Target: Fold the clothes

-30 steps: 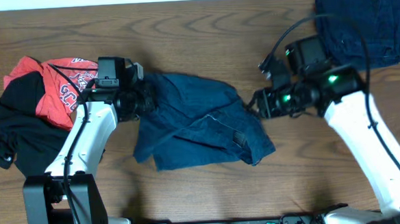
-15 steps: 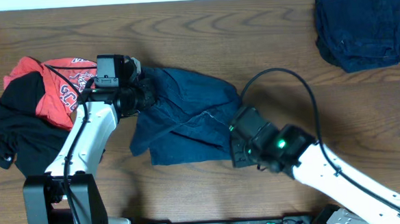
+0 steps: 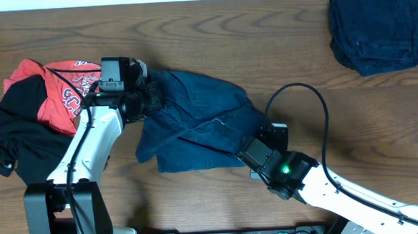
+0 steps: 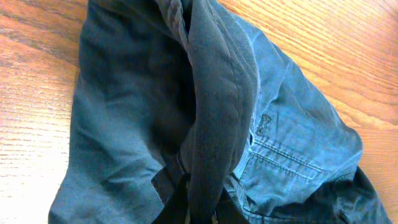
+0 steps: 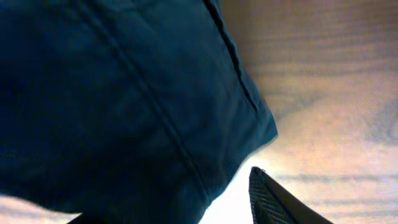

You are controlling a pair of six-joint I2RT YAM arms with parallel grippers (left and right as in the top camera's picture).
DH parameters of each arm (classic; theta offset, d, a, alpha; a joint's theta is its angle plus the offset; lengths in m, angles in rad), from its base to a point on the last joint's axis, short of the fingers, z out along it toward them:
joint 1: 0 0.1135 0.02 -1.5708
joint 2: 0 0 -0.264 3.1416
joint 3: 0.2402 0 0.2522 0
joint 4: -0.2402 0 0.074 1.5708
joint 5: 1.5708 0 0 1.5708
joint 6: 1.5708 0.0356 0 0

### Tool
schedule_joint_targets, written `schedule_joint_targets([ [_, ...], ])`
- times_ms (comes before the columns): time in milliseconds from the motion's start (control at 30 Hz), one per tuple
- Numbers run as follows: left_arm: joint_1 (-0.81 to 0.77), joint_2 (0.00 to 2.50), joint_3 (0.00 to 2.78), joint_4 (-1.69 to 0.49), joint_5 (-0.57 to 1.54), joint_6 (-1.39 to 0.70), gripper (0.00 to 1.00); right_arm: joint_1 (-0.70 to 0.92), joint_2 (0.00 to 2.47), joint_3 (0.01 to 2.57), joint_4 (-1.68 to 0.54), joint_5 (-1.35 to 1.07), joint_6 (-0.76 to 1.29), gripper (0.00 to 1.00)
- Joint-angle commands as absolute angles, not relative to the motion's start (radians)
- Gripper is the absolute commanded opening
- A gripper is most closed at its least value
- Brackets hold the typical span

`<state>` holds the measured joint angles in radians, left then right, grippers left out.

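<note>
1. Denim shorts [image 3: 195, 125] lay spread on the table [image 3: 262, 42] between the two arms. Their lower right corner was just in front of the right end effector [image 3: 248, 153].
2. That end effector sat low at the near hem, probably to catch the corner and carry it across for a fold. Its wrist view showed one bare finger [image 5: 273, 199] just beside the corner. The jaws were apart, not yet pinched on cloth.
3. Beyond it, the left end effector [image 3: 149, 102] was clamped tight on a bunched ridge at the shorts' far left edge. It likely held there as an anchor, so the cloth would stay taut while the other side was worked.
4. Further to the left of that end effector, the red T-shirt [image 3: 57, 93] and the black garment [image 3: 16, 138] lay heaped and unfolded, apparently waiting their turn.
5. Well apart, far beyond the right end effector, the folded navy denim [image 3: 376, 29] sat in the table's corner and looked finished.
6. A second earlier, the right end effector had hovered off to the right of the shorts, its arm crossing the folded denim. By this moment it had swung in to the near hem. The shorts' lower right corner reached less far right than before, while the left grip had hardly shifted.
</note>
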<state>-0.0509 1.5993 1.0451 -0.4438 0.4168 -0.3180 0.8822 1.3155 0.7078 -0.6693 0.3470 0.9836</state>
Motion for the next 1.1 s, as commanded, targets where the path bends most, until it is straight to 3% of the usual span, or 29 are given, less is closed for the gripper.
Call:
schedule_joint_targets([
  [0,-0.051,1.603,1.043,-0.439,0.419,-0.324,0.06,0.889,1.309,0.7,-0.619,0.426,1.002,0.5],
  [267,-0.051,1.603,1.043,-0.435,0.419,-0.324,0.06,0.889,1.309,0.687,-0.587,0.411,0.986,0.27],
  [333,-0.051,1.603,1.043,-0.435,0.419,-0.324,0.06,0.889,1.309,0.674,-0.586,0.393,0.987,0.13],
  [367,-0.051,1.603,1.043,-0.435,0.419,-0.324,0.06,0.888,1.309,0.667,-0.587,0.389,0.987,0.01],
  [600,-0.03,1.596,1.077,-0.429,0.419,-0.308,0.06,0.818,1.261,0.71,-0.626,0.388,0.925,0.01],
  [800,0.012,1.511,1.153,-0.429,0.419,-0.309,0.06,0.594,1.111,0.889,-0.673,0.361,0.665,0.01],
  [1067,0.03,1.254,1.232,-0.473,0.419,-0.308,0.06,0.278,1.066,1.234,-0.755,0.041,0.369,0.01],
])
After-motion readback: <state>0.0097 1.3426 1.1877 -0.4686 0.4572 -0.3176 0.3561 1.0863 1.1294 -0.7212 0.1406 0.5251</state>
